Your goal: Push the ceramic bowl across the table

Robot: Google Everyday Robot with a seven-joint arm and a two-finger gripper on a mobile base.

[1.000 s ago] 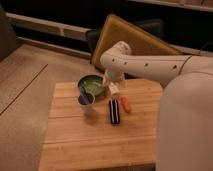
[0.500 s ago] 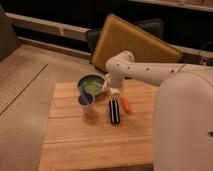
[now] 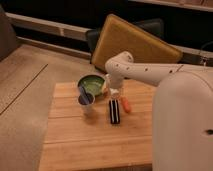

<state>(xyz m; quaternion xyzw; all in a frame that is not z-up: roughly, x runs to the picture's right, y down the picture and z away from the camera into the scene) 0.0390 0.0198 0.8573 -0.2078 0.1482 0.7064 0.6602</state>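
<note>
Bowl (image 3: 91, 84) sits near the desk's (image 3: 75, 145) far edge, left of centre, green inside up. Pincer (image 3: 113, 91) is low, just beside the bowl's right rim; contact unclear, and can't tell if it's spread or pressed together. White arm (image 3: 145, 72) reaches in from the right. Cup (image 3: 86, 103) with a blue stick stands just in front of the bowl. Black bar (image 3: 114, 111) and orange piece (image 3: 126, 105) lie side by side below the pincer. Tilted yellow board (image 3: 132, 42) stands behind the desk.

end effector (image 3: 114, 91) beside ceramic bowl (image 3: 91, 83)
</note>
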